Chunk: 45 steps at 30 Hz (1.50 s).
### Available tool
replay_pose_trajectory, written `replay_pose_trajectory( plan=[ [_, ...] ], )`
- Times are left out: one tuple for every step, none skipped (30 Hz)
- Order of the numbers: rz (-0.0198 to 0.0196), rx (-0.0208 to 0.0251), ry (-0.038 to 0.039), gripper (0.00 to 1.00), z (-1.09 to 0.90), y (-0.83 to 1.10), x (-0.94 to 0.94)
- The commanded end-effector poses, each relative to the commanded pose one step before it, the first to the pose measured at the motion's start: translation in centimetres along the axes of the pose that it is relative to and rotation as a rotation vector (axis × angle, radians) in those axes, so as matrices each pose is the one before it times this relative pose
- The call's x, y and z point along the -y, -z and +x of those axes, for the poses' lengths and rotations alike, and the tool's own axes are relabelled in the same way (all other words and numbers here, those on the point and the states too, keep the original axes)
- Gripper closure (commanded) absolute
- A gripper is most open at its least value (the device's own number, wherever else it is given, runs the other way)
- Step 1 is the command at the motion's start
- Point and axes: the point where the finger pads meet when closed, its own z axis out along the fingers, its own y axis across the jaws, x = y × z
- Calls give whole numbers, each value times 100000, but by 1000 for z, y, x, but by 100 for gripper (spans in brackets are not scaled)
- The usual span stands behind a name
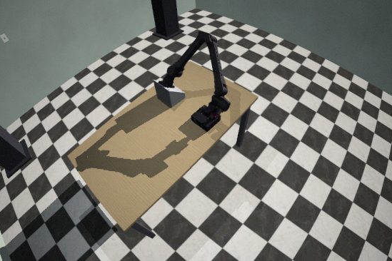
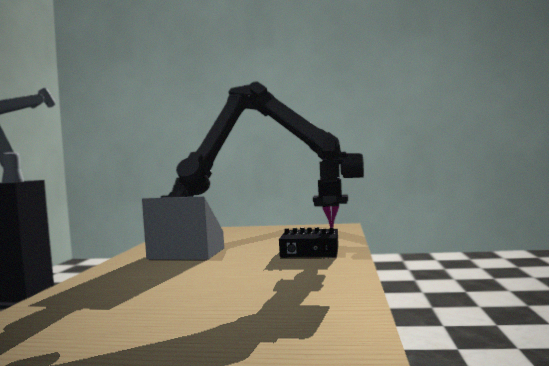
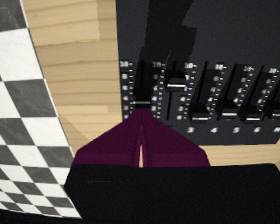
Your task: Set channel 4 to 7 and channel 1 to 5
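Note:
The black lighting desk (image 1: 208, 125) (image 2: 303, 248) (image 3: 246, 30) stands flat on the table. My gripper (image 2: 331, 227) (image 3: 141, 113) is shut and empty. Its magenta tips are at the near side of the channel 1 cap (image 3: 142, 101), seemingly touching it; that cap's line is around level 3 to 4. The channel 2 cap (image 3: 176, 83) stands high on its scale. The channel 3 cap (image 3: 200, 115) is near the bottom. The channel 4 cap (image 3: 229, 111) is low, around level 1. Exact levels are hard to read. The channel 1 label is hidden by the fingers.
Other low caps are channel 5 (image 3: 252, 116) and channel 6 (image 3: 277, 111) at the right picture edge. The table (image 1: 130, 200) (image 2: 232, 320) ends close beside the desk's channel 1 side. The grey arm base (image 1: 170, 98) (image 2: 174, 230) stands on the table.

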Motion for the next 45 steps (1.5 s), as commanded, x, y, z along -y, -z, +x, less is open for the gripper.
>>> replay_pose_trajectory(
  plan=[
    [-4319, 1287, -723, 100, -1654, 1358, -1707],
    [0, 0, 0, 100, 0, 0, 0],
    [0, 0, 0, 100, 0, 0, 0],
    [0, 0, 0, 100, 0, 0, 0],
    [0, 0, 0, 100, 0, 0, 0],
    [0, 0, 0, 100, 0, 0, 0],
    [0, 0, 0, 100, 0, 0, 0],
    [0, 0, 0, 100, 0, 0, 0],
    [0, 0, 0, 100, 0, 0, 0],
    [0, 0, 0, 100, 0, 0, 0],
    [0, 0, 0, 100, 0, 0, 0],
    [0, 0, 0, 100, 0, 0, 0],
    [0, 0, 0, 100, 0, 0, 0],
    [0, 0, 0, 100, 0, 0, 0],
    [0, 0, 0, 100, 0, 0, 0],
    [0, 0, 0, 100, 0, 0, 0],
    [0, 0, 0, 100, 0, 0, 0],
    [1, 0, -8, 100, 1, 0, 1],
    [7, -1, -54, 100, 5, -2, 5],
    [17, -3, -129, 100, 12, -5, 11],
    [29, -4, -220, 100, 20, -8, 19],
    [42, -6, -316, 100, 29, -12, 28],
    [54, -7, -404, 100, 37, -15, 35],
    [64, -8, -477, 100, 43, -18, 42],
    [71, -9, -326, 100, 48, -20, 47],
    [0, 0, 0, 100, 0, 0, 0],
    [0, 0, 0, 100, 0, 0, 0],
    [75, -9, 247, 100, 50, -21, 49],
    [-226, 16, -117, 100, 158, 112, -16],
    [-362, 26, 310, 100, 204, 171, -44],
    [-326, 23, 279, 100, 184, 154, -39],
    [-276, 19, 236, 100, 155, 130, -33],
    [-152, 9, 259, 100, 157, 72, -17],
    [13, -4, 391, 100, 176, -5, 4],
    [7, -3, 374, 100, 103, -3, 2],
    [12, -2, 171, 100, 40, -5, 2],
    [25, -2, 29, 100, -2, -11, 5],
    [-6, 1, -3, 100, -4, 16, -3],
    [-94, 10, -3, 100, -6, 127, -30],
    [-197, 23, -36, 100, -26, 300, -65],
    [179, -11, 386, 100, 173, 288, -40],
    [-462, 53, 1198, 100, 106, 277, -281],
    [0, 0, 0, 100, 0, 0, 0],
    [0, 0, 0, 100, 0, 0, 0],
    [-461, -65, 403, 100, 97, 287, -287]
  ],
)
